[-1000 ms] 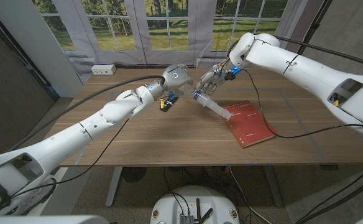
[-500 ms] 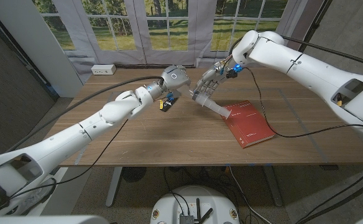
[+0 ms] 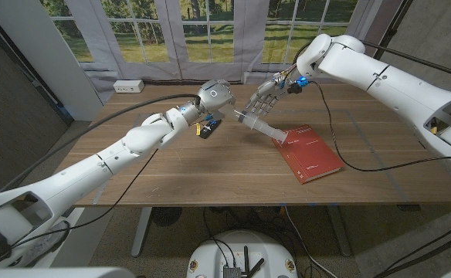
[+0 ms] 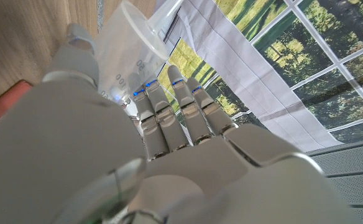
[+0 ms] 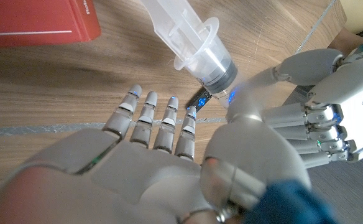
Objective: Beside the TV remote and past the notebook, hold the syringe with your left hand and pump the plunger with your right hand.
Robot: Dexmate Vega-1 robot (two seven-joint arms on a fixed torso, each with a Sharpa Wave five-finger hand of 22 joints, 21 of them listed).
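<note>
While the left hand (image 5: pixel 293 118) is gripping the syringe (image 3: pixel 262 129) by its clear barrel, thumb on one side and fingers on the other, the right hand (image 3: pixel 262 99) is hovering just above the syringe with its fingers straight and apart, holding nothing. Whether those fingertips are brushing the syringe is not something the pictures are settling. In the head view the syringe is hanging in the air above the wooden table (image 3: pixel 210 170), slanting down from the left hand toward the red notebook (image 3: pixel 310 154), with its far end reaching over the notebook's near corner. In the right wrist view the plunger is standing drawn well out of the barrel, its dark seal sitting close behind the flange and next to the left thumb. In the left wrist view the barrel's printed scale is showing just beyond the left hand's fingers. A small black TV remote (image 3: pixel 204 128) is lying on the table under the left wrist, near the syringe and well apart from the notebook.
</note>
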